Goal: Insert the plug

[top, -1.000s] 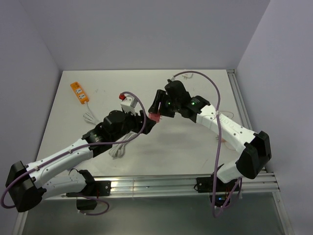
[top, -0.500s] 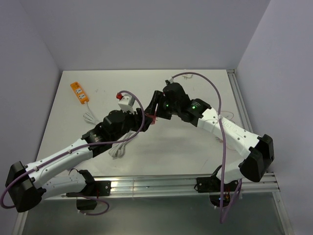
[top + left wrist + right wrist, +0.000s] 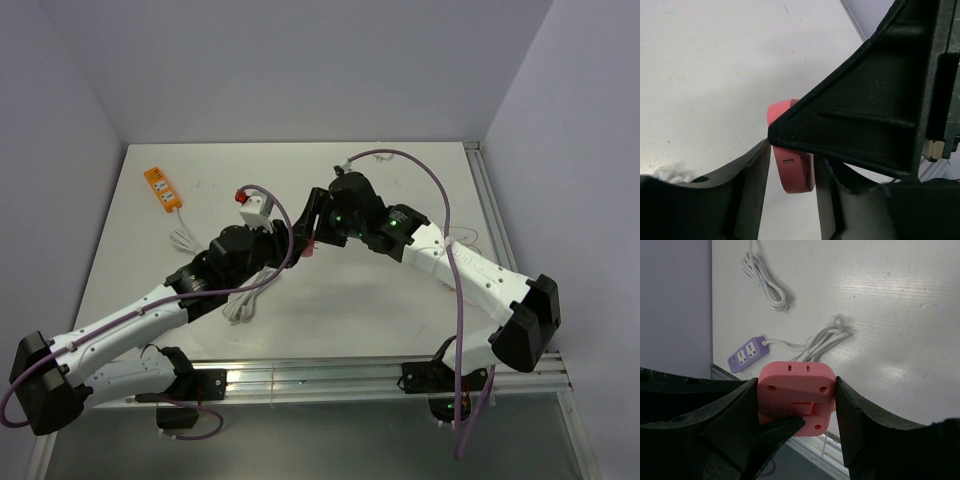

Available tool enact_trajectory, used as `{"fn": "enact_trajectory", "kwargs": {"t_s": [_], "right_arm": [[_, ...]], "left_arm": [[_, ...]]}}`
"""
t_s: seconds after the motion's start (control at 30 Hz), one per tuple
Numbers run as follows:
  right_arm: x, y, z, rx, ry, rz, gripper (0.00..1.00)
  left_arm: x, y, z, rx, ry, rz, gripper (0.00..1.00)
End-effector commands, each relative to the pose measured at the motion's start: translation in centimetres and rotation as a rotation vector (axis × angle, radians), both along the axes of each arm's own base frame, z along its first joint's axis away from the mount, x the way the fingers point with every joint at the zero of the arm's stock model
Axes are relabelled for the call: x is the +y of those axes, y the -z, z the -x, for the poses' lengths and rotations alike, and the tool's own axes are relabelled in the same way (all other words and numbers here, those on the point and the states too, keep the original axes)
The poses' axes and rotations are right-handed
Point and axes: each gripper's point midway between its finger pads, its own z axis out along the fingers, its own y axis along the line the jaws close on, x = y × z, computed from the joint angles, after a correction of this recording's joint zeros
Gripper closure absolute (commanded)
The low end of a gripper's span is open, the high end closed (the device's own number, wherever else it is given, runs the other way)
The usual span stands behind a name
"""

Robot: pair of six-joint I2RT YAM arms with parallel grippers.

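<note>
The salmon-pink plug point(image 3: 796, 390) is clamped between my right gripper's point(image 3: 796, 405) two black fingers, held above the table. Its face with two small slots points toward the right wrist camera. In the top view the plug point(image 3: 311, 243) is a small pink spot where my two grippers meet. My right gripper point(image 3: 316, 232) comes in from the right, my left gripper point(image 3: 296, 246) from the left. In the left wrist view the plug point(image 3: 795, 175) sits between my left gripper's point(image 3: 792, 200) fingers, which stand close on either side. A right finger point(image 3: 865, 115) covers its top. No prongs or cord show.
A lilac power strip point(image 3: 746, 354) with a white cord bundle point(image 3: 825, 337) lies on the table below. An orange power strip point(image 3: 162, 187) lies at the far left. A white camera with a red part point(image 3: 255, 207) is mounted on my left wrist. A white cord coil point(image 3: 240, 305) lies by the left arm.
My right gripper has carried the plug leftward until it sits between my left gripper's fingers. My left arm has shifted only slightly.
</note>
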Motion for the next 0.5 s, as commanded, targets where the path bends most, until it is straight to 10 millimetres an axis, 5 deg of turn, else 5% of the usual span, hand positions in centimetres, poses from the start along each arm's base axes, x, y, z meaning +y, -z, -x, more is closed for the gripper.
{"fn": "enact_trajectory", "kwargs": {"t_s": [0.0, 0.27, 0.37, 0.47], "right_arm": [[0.7, -2.7, 0.0, -0.059, -0.001, -0.053, 1.0], [1.0, -3.3, 0.1, -0.066, -0.01, -0.063, 0.98], [1.2, -3.7, 0.2, -0.073, -0.015, -0.073, 0.88], [1.3, -4.6, 0.0, -0.088, -0.015, -0.088, 0.63]], "left_arm": [[0.2, -3.3, -0.2, -0.058, -0.025, 0.076, 0.58], [0.6, -2.7, 0.0, -0.04, -0.031, 0.065, 0.83], [1.2, -2.4, 0.2, -0.031, -0.04, 0.053, 1.0], [1.6, -2.5, 0.5, -0.033, -0.044, 0.046, 1.0]]}}
